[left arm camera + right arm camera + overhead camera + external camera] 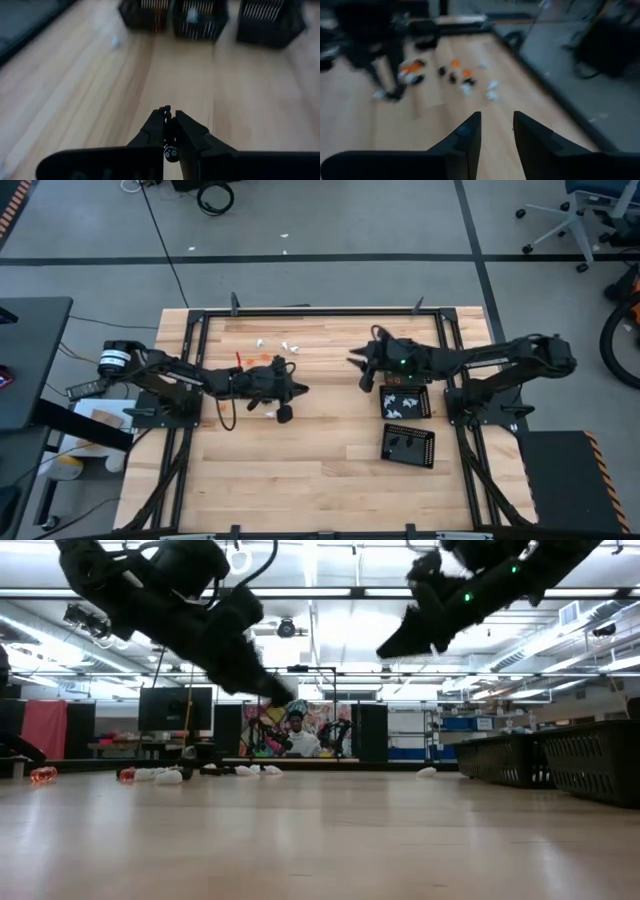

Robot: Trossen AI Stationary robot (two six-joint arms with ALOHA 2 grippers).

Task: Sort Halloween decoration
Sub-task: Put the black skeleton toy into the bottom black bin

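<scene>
1. Pinching a small black piece point(170, 153), my left gripper point(169, 116) shows its catch only at the wrist.
2. Overhead, scattered decorations point(275, 346) lie near the table's far edge point(320, 313); right gripper point(496, 131) hovers parted over bare wood.

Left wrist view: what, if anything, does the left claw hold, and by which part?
The left claw pinches a small black piece between its fingers; which part cannot be told.

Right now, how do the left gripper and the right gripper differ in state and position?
The left gripper is shut on a small black piece with white eyes; the right gripper is open and empty. In the high view, the left gripper is near the loose decorations, while the right gripper is near the black trays. Both are raised above the table.
</scene>
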